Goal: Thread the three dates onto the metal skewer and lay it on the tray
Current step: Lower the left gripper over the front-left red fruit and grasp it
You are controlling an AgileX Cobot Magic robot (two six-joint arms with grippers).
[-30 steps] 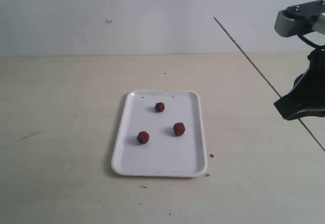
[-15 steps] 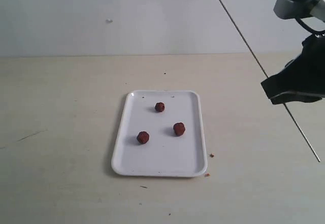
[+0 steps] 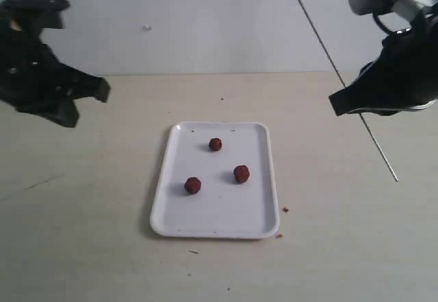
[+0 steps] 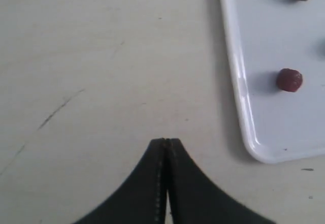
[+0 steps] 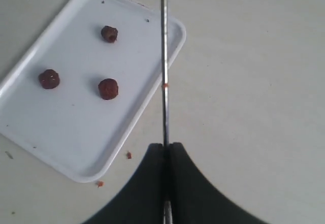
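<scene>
Between the jaws of the right gripper (image 5: 165, 145), clamped tight, runs the metal skewer (image 5: 163, 56), slanting high over the table (image 3: 342, 247) beside the tray (image 3: 260, 213). The left gripper (image 4: 166, 141) is closed on nothing (off the tray's other side). All 3 dates (image 3: 241, 173) lie loose on the tray. Prodded by so thin a rod, one could roll away, or the skewer could twist in its grip.

We see a pale beige table (image 3: 82, 247), matte, w/ a thin dark scratch (image 3: 42, 182) on the left of the ext. view & a tiny dark speck (image 3: 222, 99) further back. Behind it is a plain grey-white wall (image 3: 205, 14) w/ one small mark (image 3: 146, 28). Light is soft & even, shadows faint.
</scene>
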